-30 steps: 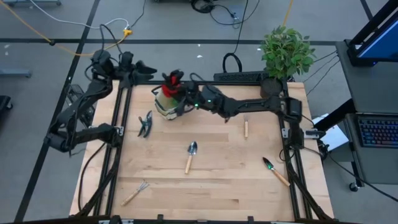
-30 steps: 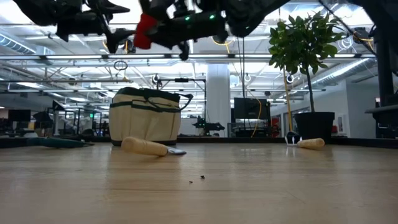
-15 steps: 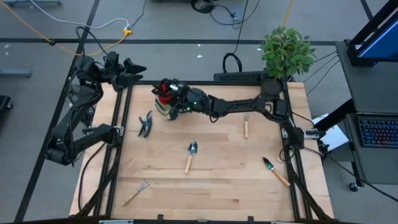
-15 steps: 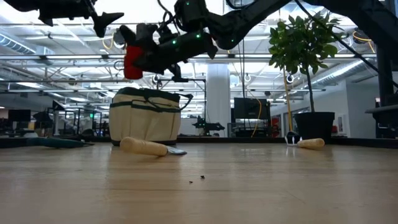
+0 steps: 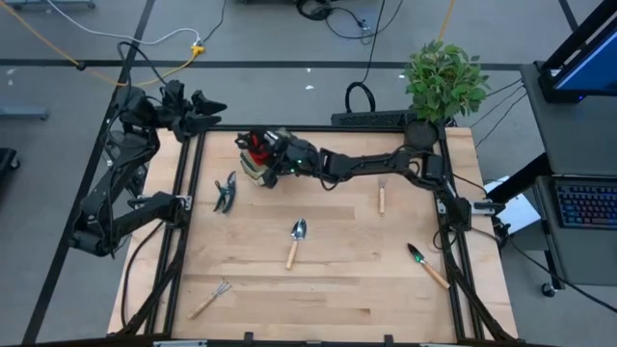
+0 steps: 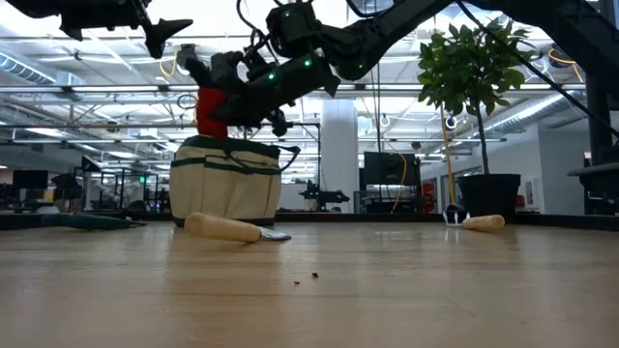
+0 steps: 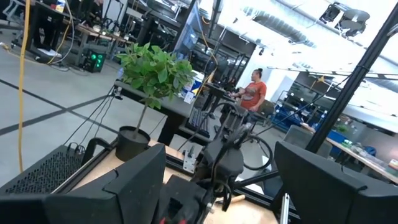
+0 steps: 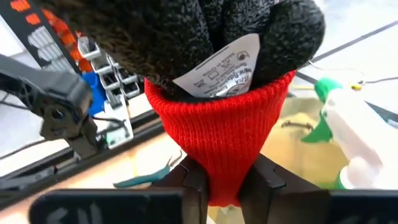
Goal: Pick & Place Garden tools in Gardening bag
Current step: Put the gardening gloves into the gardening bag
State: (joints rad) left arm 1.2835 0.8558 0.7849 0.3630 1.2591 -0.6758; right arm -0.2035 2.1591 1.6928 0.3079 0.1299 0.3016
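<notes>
The right gripper's fingers are clamped on the red knit cuff of the red-black gloves, pinching the cuff from both sides while the dark palm end bulges beyond. Seen from above, the right gripper hangs over the gardening bag at about 11 o'clock on the counter; in the low view the gloves sit just above the bag's rim, and whether they touch it cannot be told.

The gloves look light, soft and floppy, so I judge the cuff a sound place to hold: doubled knit, grippy, nothing to break. Expect sag and snagging on the bag's handles rather than slipping. A green spray bottle already stands in the bag.

Outward lie the pruning shears at 9 o'clock, the silver trowel at centre, a fork toward 2, the green-bladed trowel at 4 and the rake at 7. The left gripper waits beyond the counter's 10 o'clock corner, fingers apart.
</notes>
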